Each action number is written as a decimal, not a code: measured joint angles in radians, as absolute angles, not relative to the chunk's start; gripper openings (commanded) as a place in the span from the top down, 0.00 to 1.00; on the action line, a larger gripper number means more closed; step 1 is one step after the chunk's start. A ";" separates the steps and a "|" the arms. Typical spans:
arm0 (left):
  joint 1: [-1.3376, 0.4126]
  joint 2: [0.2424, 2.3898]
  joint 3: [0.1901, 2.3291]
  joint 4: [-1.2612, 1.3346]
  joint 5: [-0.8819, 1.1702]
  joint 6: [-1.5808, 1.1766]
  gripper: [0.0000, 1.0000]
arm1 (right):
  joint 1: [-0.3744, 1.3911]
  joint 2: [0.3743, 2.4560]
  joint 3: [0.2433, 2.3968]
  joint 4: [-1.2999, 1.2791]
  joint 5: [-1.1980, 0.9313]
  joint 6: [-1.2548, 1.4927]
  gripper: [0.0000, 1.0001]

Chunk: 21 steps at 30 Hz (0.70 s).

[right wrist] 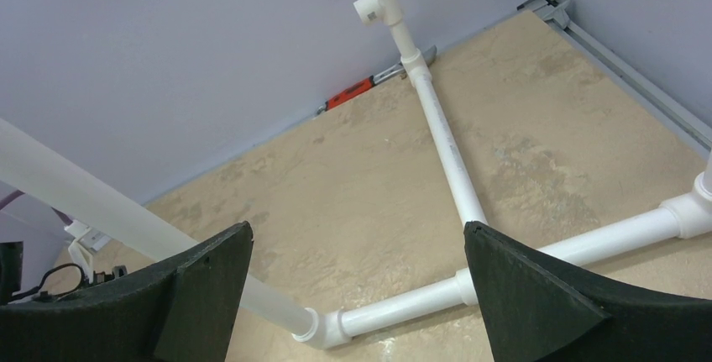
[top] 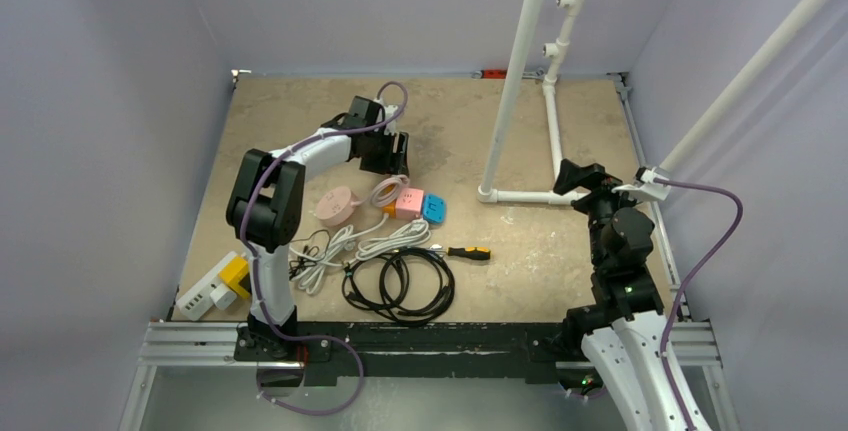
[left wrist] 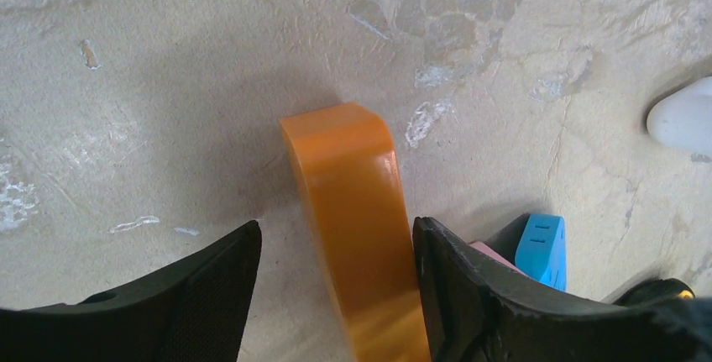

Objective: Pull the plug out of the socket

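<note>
A row of small socket cubes lies mid-table: orange (top: 389, 208), pink (top: 408, 202) and blue (top: 433, 208). A white coiled cable (top: 386, 189) runs into them. My left gripper (top: 397, 161) hangs just behind this row. In the left wrist view the left gripper (left wrist: 336, 228) is open. The orange block (left wrist: 348, 177) stands between the fingers, against the right finger (left wrist: 470, 286) and well apart from the left one. The blue cube (left wrist: 541, 249) and a pink edge (left wrist: 495, 254) show beyond the right finger. My right gripper (top: 575, 179) (right wrist: 357, 232) is open and empty over white pipes.
A pink round case (top: 335, 205) lies left of the cubes; white cables (top: 345, 244), black coiled cables (top: 400, 286) and a screwdriver (top: 462, 251) lie in front of them. A white-and-yellow power strip (top: 214, 286) sits front left. A white pipe frame (top: 520, 195) (right wrist: 445, 148) stands at right.
</note>
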<state>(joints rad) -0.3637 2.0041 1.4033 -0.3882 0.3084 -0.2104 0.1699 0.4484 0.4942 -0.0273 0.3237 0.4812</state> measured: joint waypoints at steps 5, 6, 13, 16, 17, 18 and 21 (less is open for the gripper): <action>-0.370 2.004 1.397 -0.381 0.285 -0.244 0.55 | 0.170 0.452 0.494 -0.030 0.323 0.481 0.01; -0.373 2.004 1.396 -0.377 0.284 -0.252 0.60 | 0.170 0.452 0.494 -0.030 0.323 0.481 0.01; -0.389 1.988 1.386 -0.353 0.285 -0.301 0.90 | 0.170 0.452 0.494 -0.030 0.323 0.480 0.01; -0.387 1.974 1.358 -0.320 0.296 -0.315 1.00 | 0.170 0.452 0.494 -0.030 0.322 0.477 0.01; -0.385 1.966 1.341 -0.304 0.305 -0.325 1.00 | 0.170 0.452 0.494 -0.030 0.320 0.474 0.01; -0.382 1.956 1.323 -0.289 0.313 -0.339 1.00 | 0.170 0.452 0.494 -0.030 0.314 0.470 0.01; -0.378 1.926 1.273 -0.255 0.334 -0.377 1.00 | 0.170 0.452 0.494 -0.017 0.264 0.449 0.01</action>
<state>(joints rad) -0.3782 1.9263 1.2728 -0.2554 0.3336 -0.3767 0.1699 0.4519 0.4942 -0.0170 0.2638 0.4488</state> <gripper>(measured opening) 0.342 0.987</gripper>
